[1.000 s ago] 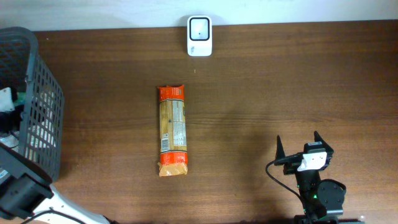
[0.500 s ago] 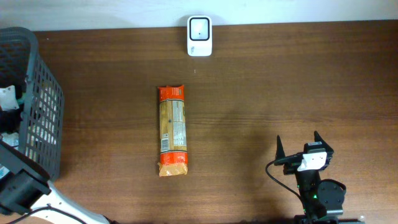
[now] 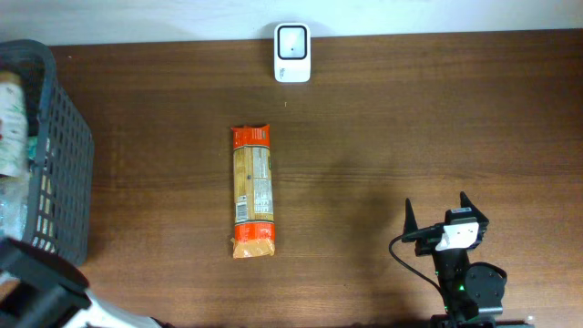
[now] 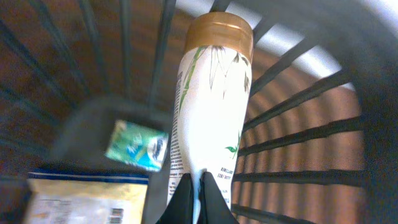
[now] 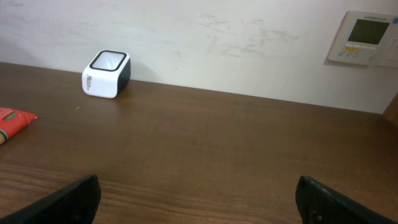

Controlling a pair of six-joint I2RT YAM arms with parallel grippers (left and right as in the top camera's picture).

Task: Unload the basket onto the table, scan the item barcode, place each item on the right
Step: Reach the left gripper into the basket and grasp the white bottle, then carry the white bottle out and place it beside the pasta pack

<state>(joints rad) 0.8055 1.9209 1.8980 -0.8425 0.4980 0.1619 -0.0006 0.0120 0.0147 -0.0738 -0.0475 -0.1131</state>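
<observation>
Here, the left gripper (image 4: pixel 199 196) pinches a tube (image 4: pixel 211 106) inside the basket (image 3: pixel 64 164).
On the table (image 3: pixel 410 118), the basket sits at the left edge, a packet (image 3: pixel 252 191) lies mid-table and a scanner (image 3: pixel 292 53) stands at the far edge. The white, gold-capped tube has the left jaws pressed together on its lower end. The right gripper (image 5: pixel 199 196) gapes wide, holding nothing.

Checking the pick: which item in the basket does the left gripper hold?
The white tube with gold cap and green leaf print; the left gripper pinches its narrow end. The green packet and yellow packet lie ungripped.
</observation>
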